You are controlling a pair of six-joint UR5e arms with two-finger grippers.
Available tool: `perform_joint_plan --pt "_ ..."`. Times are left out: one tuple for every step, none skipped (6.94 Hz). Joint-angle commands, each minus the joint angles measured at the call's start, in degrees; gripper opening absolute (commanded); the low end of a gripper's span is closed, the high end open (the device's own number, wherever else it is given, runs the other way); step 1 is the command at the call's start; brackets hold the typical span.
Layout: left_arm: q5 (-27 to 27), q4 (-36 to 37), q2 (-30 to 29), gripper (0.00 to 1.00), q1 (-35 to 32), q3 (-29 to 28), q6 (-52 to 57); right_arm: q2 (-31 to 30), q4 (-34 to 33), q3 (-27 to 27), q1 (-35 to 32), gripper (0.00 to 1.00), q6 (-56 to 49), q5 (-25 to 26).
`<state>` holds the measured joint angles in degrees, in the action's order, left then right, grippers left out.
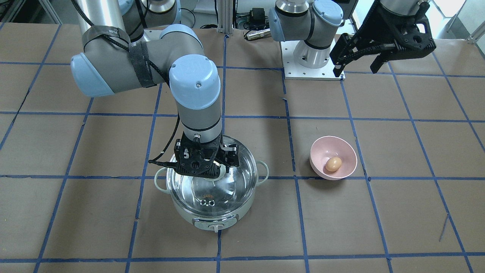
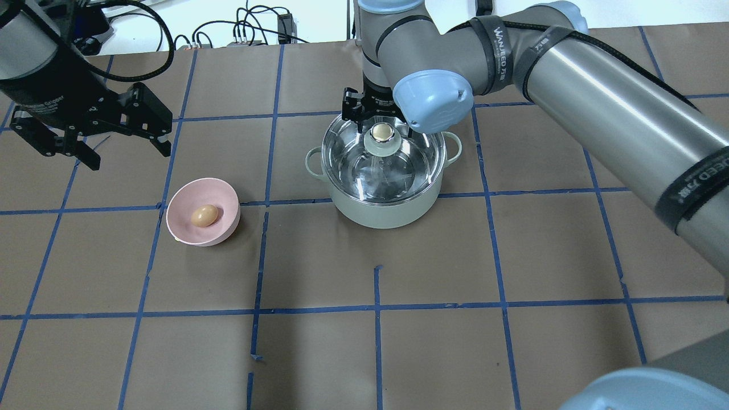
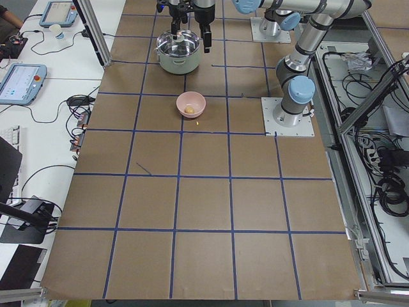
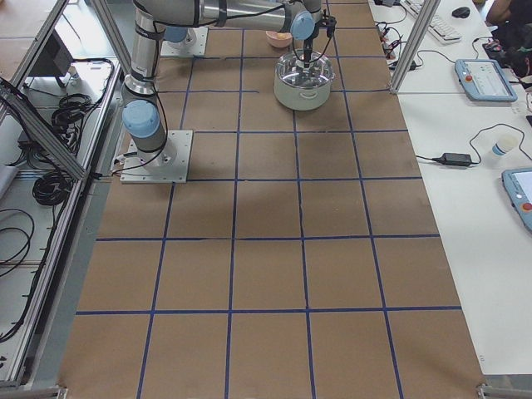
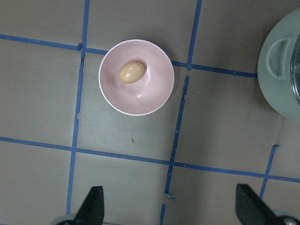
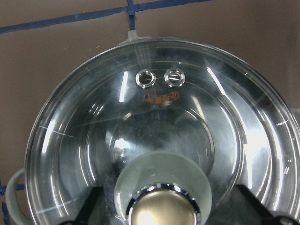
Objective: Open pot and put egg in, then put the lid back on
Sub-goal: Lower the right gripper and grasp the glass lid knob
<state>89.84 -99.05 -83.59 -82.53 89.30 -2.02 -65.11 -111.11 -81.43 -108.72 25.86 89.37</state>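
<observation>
While the glass lid (image 6: 197, 122) sat on the mint-green electric pot (image 2: 387, 210), nearer the operators' edge of the bench than the robot's, the right gripper (image 6: 168, 206) hung over the lid's knob (image 2: 382, 133) with its fingers spread on either side, not clamped. A good lift would likely call for centring on the knob, closing firmly below its beige cap, then rising straight so the dome cleared the rim. The left gripper (image 5: 171, 204) hovered with its fingers apart and empty, toward the bench's left end. Below it the egg (image 5: 131, 72) lay in a pink bowl (image 5: 150, 93). Brown paper (image 2: 512, 256) gridded with blue tape covered the bench. White side desks carried tablets and cables.
</observation>
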Motion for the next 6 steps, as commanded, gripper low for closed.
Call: perform_joint_plan --pt "0.07 0.0 0.0 1.0 0.0 0.0 0.0 0.07 0.01 -0.13 0.0 0.91 -0.02 -0.08" --pt "0.07 0.0 0.0 1.0 0.0 0.0 0.0 0.07 0.01 -0.13 0.0 0.86 0.07 -0.16" --pt "0.07 0.0 0.0 1.0 0.0 0.0 0.09 0.07 0.01 -0.22 0.0 0.73 -0.02 -0.16" --pt "0.16 0.0 0.0 1.0 0.09 0.0 0.26 -0.11 0.1 -0.22 0.0 0.53 -0.19 -0.16" --pt "0.16 0.0 0.0 1.0 0.17 0.09 0.61 -0.02 0.1 -0.13 0.0 0.27 -0.28 -0.16" --pt "0.33 0.09 0.26 1.0 0.7 0.09 0.88 -0.11 0.1 -0.13 0.0 0.13 -0.2 -0.16"
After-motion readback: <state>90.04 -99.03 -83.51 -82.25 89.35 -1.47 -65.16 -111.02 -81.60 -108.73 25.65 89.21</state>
